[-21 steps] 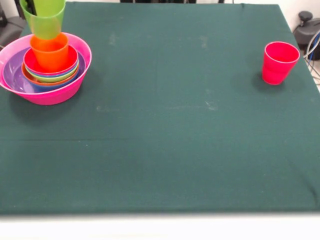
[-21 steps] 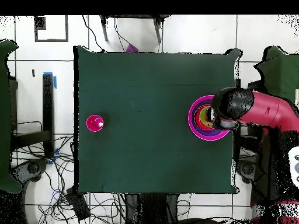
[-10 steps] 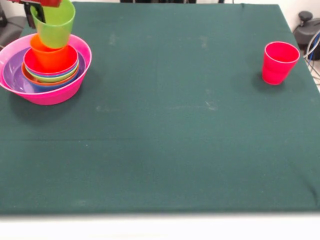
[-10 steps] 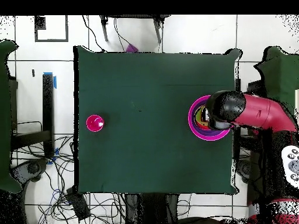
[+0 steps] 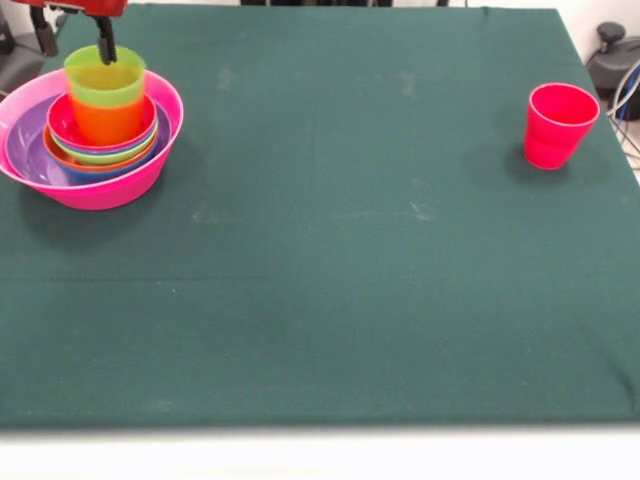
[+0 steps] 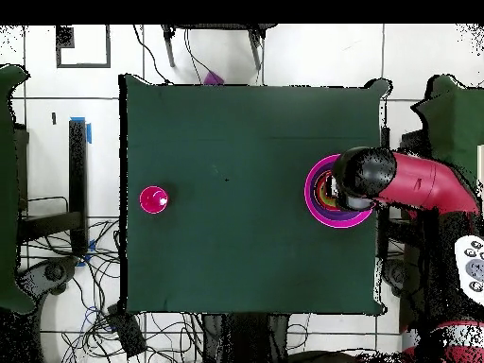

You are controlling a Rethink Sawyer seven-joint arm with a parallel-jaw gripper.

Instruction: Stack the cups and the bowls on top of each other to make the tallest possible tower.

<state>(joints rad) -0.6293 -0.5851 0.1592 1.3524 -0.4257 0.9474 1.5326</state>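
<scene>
At the far left of the front view stands the tower: a huge pink bowl (image 5: 110,185) holding a purple bowl (image 5: 25,150) and several smaller nested bowls. An orange cup (image 5: 105,122) sits in them, with a lime green cup (image 5: 105,82) nested upright in it. My gripper (image 5: 75,40) hovers at the green cup's rim, open. One finger (image 5: 105,45) hangs over the cup's mouth and the other is outside to its left. A red-pink cup (image 5: 558,125) stands alone upright at the right. From overhead, the arm (image 6: 397,180) covers most of the pink bowl (image 6: 315,203); the red-pink cup (image 6: 154,199) is far left.
A dark green cloth (image 5: 330,250) covers the table. Its white front edge (image 5: 320,450) runs along the bottom of the front view. Cables (image 6: 85,274) and tiled floor surround the table in the overhead view.
The green cup has come down from a tilted, raised position and now sits nested in the orange cup. The gripper's fingers have parted from its rim.
</scene>
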